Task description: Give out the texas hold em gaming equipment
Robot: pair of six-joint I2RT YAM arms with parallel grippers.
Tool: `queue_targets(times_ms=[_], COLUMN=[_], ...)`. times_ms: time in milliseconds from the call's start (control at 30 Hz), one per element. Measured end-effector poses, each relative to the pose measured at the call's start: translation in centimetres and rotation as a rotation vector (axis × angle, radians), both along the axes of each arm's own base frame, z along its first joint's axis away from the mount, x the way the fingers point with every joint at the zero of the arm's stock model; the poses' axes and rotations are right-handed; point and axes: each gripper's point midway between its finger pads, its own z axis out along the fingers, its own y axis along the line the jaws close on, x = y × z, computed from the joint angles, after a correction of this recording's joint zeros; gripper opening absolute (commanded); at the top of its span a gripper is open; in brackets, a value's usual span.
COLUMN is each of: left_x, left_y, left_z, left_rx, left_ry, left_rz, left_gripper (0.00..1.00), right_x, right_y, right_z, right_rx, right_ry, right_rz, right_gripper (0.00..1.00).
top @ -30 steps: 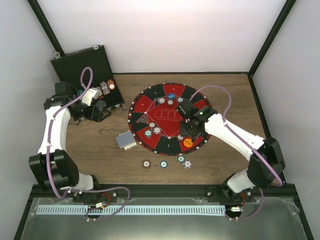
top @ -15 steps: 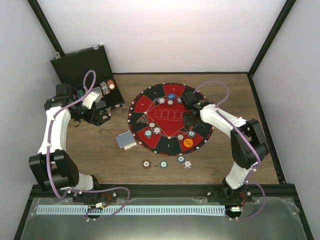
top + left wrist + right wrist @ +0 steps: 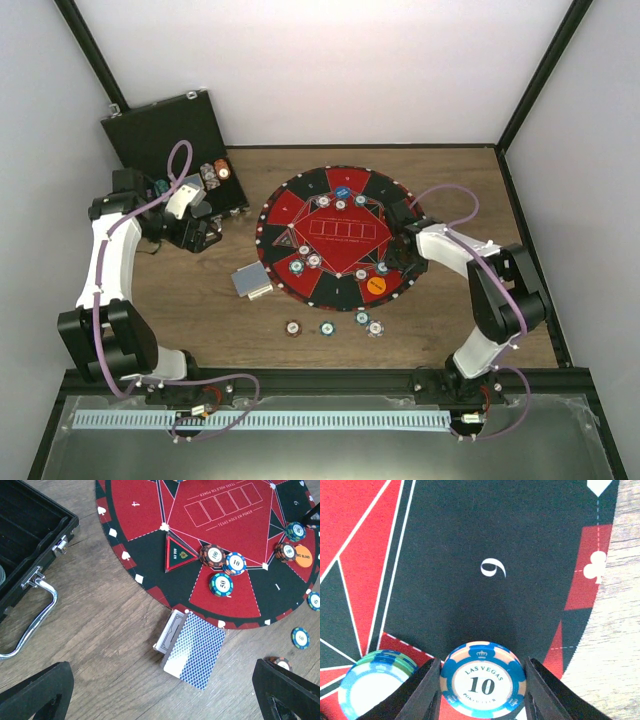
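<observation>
My left tool (image 3: 196,234) hangs beside the black case (image 3: 165,135), its fingers spread wide and holding nothing; the deck of cards (image 3: 196,650) lies on the bench just off the rim of the mat (image 3: 145,510), ahead of that tool, its long axis slanted across the wrist view; further right, my right tool (image 3: 397,262) is down over the mat's right side, much the nearer arm to the blue chip (image 3: 482,680); that chip sits squarely between its fingers, at the near end of the black wedge marked 9, beside a teal and white chip (image 3: 375,682); the fingers flank it closely, though I cannot tell whether they pinch it.
</observation>
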Motion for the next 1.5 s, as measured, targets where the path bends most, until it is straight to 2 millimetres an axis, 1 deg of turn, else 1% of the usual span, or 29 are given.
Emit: queue_targets(times_ms=[67,100,133,167,233,267,433,500,633,733,800,867,967,1033,1167,1233,1367,1500], left_x=[0.0,0.0,0.0,0.0,0.0,-0.1,-1.0,-1.6,-2.9,-4.0,-4.8,-5.4,-6.1,-6.5,-7.1,-7.2,-6.9,-6.2], left_y=[0.0,0.0,0.0,0.0,0.0,0.0,-0.2,-0.4,-1.3,-2.2,-2.9,-3.8,-4.9,-5.6,-6.5,-6.7,-6.8,-6.4], left_z=[0.0,0.0,0.0,0.0,0.0,0.0,-1.0,-1.8,-3.7,-5.0,-5.5,-6.0,-6.8,-7.4,-8.8,-9.4,-10.4,-11.4], left_rx=[-0.001,-0.001,-0.001,-0.001,0.001,0.004,0.029,0.048,0.082,0.111,0.128,0.145,0.183,0.212,0.270,0.300,0.375,0.437], left_ry=[0.000,0.000,0.000,0.000,-0.001,-0.002,0.007,0.022,0.060,0.085,0.091,0.088,0.074,0.066,0.043,0.032,0.000,-0.006], left_rz=[0.000,0.000,0.000,0.000,-0.005,-0.010,-0.061,-0.090,-0.155,-0.202,-0.234,-0.270,-0.321,-0.354,-0.406,-0.427,-0.461,-0.476], left_gripper=[1.00,1.00,1.00,1.00,1.00,1.00,1.00,1.00,1.00,1.00,1.00,1.00,1.00,1.00,1.00,1.00,1.00,1.00], right_x=[0.1,0.2,0.3,0.4,0.5,0.5,0.5,0.6,1.5,2.7,3.2,3.4,3.1,2.5,1.0,0.4,-0.2,-1.2], right_y=[0.1,0.2,0.3,0.4,0.5,0.6,0.7,0.8,1.1,1.8,2.9,4.2,7.4,9.9,13.9,15.6,17.5,18.1], right_z=[0.1,0.1,0.1,0.1,0.1,0.1,0.4,1.1,3.6,6.3,8.1,9.3,10.6,11.1,11.8,12.3,12.8,11.8], right_rx=[0.013,0.018,0.023,0.030,0.038,0.042,0.053,0.063,0.088,0.130,0.166,0.193,0.246,0.295,0.407,0.478,0.570,0.607], right_ry=[-0.011,-0.014,-0.019,-0.022,-0.025,-0.026,-0.032,-0.050,-0.109,-0.180,-0.223,-0.250,-0.271,-0.275,-0.257,-0.249,-0.238,-0.205], right_rz=[-0.007,-0.008,-0.008,-0.009,-0.009,-0.008,-0.011,-0.020,-0.023,-0.016,0.004,0.030,0.103,0.163,0.267,0.312,0.359,0.375], right_gripper=[0.06,0.09,0.14,0.22,0.32,0.39,0.79,0.84,0.85,0.86,0.86,0.86,0.86,0.86,0.85,0.84,0.83,0.82])
